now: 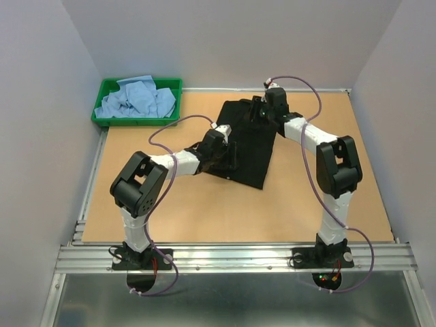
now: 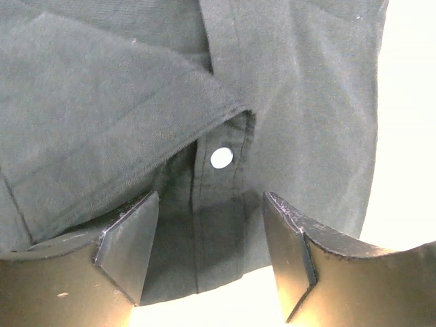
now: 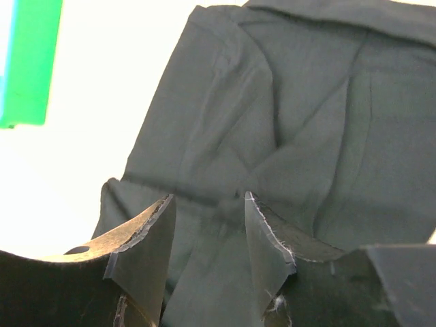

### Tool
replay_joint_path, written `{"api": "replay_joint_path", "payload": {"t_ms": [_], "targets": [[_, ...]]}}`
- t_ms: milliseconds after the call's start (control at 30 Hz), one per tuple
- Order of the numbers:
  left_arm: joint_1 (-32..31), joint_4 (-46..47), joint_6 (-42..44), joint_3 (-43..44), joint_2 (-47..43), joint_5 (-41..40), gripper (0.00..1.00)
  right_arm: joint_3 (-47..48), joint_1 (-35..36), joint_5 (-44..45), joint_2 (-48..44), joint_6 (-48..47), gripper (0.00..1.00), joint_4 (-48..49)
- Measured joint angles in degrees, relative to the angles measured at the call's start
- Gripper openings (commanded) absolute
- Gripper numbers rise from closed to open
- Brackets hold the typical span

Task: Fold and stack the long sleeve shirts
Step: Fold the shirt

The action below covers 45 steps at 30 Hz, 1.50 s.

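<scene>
Left gripper (image 2: 208, 248): released, over black shirt (image 2: 102, 102), at pale button (image 2: 221, 157)
Right gripper (image 3: 204, 252): released, over same shirt
Blue shirts (image 1: 136, 99): in green tray (image 1: 136, 122)

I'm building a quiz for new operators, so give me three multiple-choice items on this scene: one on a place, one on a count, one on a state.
1. Where do the blue shirts lie? A at the near edge B in the tray C on the floor
2. How many buttons show in the left wrist view? A none B three C one
3. The left end effector over the black shirt is: A open B shut on cloth C shut on the tray
Answers: B, blue cloth fills the green tray; C, a single pale one sits by the placket; A, its fingers stand apart above flat cloth.
</scene>
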Motion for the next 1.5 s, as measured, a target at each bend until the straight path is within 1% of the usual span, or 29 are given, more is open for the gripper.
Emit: {"api": "replay_joint_path", "payload": {"t_ms": [167,300,433,533,633,767,967,1067,1200,1233,1300,1333,1400,1433,1500], "targets": [[0.72,-6.01,-1.07,0.02,-5.33,-1.40,0.78,-10.27,-0.02,-4.94,-10.88,2.23,0.51,-0.31],[3.82,-8.81,-2.21,0.79,-12.13,-2.05,0.79,-18.34,0.00,-8.90,-19.02,4.35,0.51,0.37],[7.23,-10.23,-2.56,4.68,-13.88,-3.30,0.79,-24.24,0.00,-12.37,-22.25,5.66,0.50,0.76],[8.02,-11.37,-2.64,7.54,-12.46,-3.54,0.79,-28.61,0.07,-14.84,-22.34,6.67,0.48,2.10],[7.65,-12.74,-2.99,10.88,-8.83,-3.50,0.79,-33.27,0.31,-16.87,-22.23,7.37,0.48,2.97],[7.54,-16.48,-4.55,14.38,-3.39,-5.40,0.79,-37.40,0.50,-18.64,-21.86,7.56,0.47,4.70],[7.82,-19.37,-7.37,15.10,0.98,-8.81,0.79,-41.42,0.81,-19.06,-19.37,7.32,0.47,7.48],[8.46,-20.04,-8.41,16.11,2.84,-9.42,0.76,-42.12,0.76,-19.08,-18.82,7.21,0.47,9.40],[9.05,-20.09,-9.35,18.36,5.49,-9.42,0.68,-42.47,0.81,-19.08,-18.67,6.86,0.47,10.58],[9.14,-20.06,-9.51,18.58,5.75,-9.40,0.62,-42.47,0.81,-19.08,-18.67,6.82,0.47,10.60],[9.33,-20.22,-9.90,19.12,6.56,-9.35,0.56,-42.47,0.81,-19.06,-18.67,6.67,0.47,10.62],[9.33,-20.22,-10.03,19.52,6.95,-9.29,0.50,-42.47,0.81,-19.06,-18.67,6.62,0.47,10.64],[9.33,-20.26,-10.43,20.13,7.76,-8.79,0.44,-42.47,0.81,-19.06,-18.67,6.49,0.47,10.64],[9.33,-20.31,-10.51,20.50,8.24,-8.46,0.36,-42.47,0.81,-19.06,-18.67,6.45,0.47,10.64],[9.33,-20.44,-10.62,21.49,9.22,-8.09,0.29,-42.47,0.81,-19.04,-18.67,6.43,0.47,10.67]]}}
